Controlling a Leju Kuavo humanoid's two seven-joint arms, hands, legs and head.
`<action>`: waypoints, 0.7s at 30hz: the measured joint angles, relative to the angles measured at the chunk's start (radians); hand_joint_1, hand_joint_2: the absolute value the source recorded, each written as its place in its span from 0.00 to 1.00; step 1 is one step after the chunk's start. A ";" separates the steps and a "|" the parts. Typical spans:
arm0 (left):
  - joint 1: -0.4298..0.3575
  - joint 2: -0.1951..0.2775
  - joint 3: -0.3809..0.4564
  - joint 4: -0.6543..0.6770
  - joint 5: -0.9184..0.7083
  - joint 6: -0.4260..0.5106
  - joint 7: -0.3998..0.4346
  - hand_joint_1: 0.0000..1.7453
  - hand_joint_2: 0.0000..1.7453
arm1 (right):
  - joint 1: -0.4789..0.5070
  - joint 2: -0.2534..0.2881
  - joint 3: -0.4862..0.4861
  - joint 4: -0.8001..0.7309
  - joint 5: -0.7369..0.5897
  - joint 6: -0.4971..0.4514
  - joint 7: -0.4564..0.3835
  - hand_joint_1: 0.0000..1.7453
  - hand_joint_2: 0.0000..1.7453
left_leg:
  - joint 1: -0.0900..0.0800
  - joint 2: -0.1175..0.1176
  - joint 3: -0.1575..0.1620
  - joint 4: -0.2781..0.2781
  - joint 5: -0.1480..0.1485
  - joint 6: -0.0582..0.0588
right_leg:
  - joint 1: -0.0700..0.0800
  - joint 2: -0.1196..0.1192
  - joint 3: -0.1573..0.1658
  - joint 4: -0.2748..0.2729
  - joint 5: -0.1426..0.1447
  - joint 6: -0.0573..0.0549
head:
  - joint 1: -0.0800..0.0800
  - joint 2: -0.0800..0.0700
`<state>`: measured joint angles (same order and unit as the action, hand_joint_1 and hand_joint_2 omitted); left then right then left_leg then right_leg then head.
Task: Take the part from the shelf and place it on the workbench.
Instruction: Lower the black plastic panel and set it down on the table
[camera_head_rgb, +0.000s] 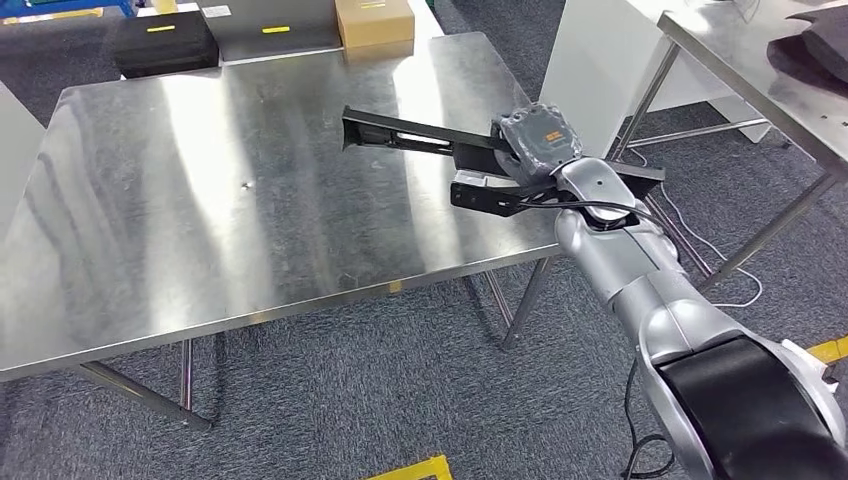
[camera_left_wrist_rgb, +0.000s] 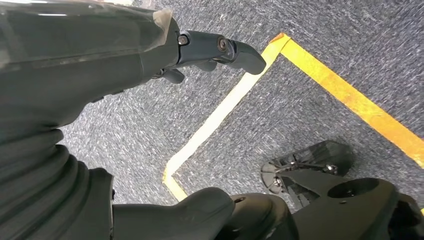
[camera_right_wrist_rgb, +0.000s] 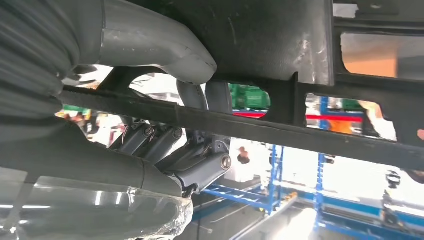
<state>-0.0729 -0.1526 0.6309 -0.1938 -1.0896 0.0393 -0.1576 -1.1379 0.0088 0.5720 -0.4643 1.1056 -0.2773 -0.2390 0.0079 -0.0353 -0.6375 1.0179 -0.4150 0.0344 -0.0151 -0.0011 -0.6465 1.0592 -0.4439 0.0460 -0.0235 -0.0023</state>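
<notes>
Right hand (camera_head_rgb: 535, 140) gripping black part (camera_head_rgb: 420, 137) over workbench (camera_head_rgb: 200, 200) — boxes (camera_head_rgb: 374, 20) (far edge), left hand (camera_left_wrist_rgb: 220, 50) empty.

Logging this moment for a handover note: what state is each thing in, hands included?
black part: gripped by the right hand, over the workbench's right side; contact with the surface cannot be told.
right hand: wrapped around the part, fingers curled under its frame.
left hand: hanging over the carpet, holding nothing, fingers apart.
workbench: steel top bare under the part.
</notes>
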 joint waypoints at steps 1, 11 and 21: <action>0.000 0.000 0.002 0.000 0.000 0.001 0.001 0.00 1.00 | -0.001 0.005 -0.001 0.002 -0.007 0.002 -0.007 1.00 1.00 | -0.002 -0.002 -0.001 0.003 -0.003 -0.004 | 0.000 0.001 0.014 -0.030 0.012 -0.004 | 0.000 0.000; 0.001 0.002 0.011 0.000 -0.010 0.004 0.010 0.00 1.00 | -0.013 0.052 0.005 0.016 0.008 0.002 -0.046 1.00 1.00 | -0.002 0.001 0.008 -0.005 -0.007 0.010 | 0.001 0.005 0.021 -0.041 0.018 -0.018 | -0.002 0.000; 0.001 -0.001 0.019 0.000 -0.022 0.004 0.014 0.00 1.00 | -0.017 0.079 0.015 0.020 0.004 -0.007 -0.050 1.00 1.00 | 0.006 0.000 0.042 -0.051 0.010 0.015 | 0.001 0.002 -0.009 0.035 -0.025 -0.020 | 0.001 0.000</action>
<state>-0.0721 -0.1537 0.6498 -0.1938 -1.1112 0.0430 -0.1433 -1.1545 0.0879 0.5872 -0.4446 1.1100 -0.2841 -0.2892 0.0144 -0.0356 -0.5954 0.9665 -0.4047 0.0492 -0.0145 0.0013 -0.6558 1.0937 -0.4687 0.0256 -0.0220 -0.0023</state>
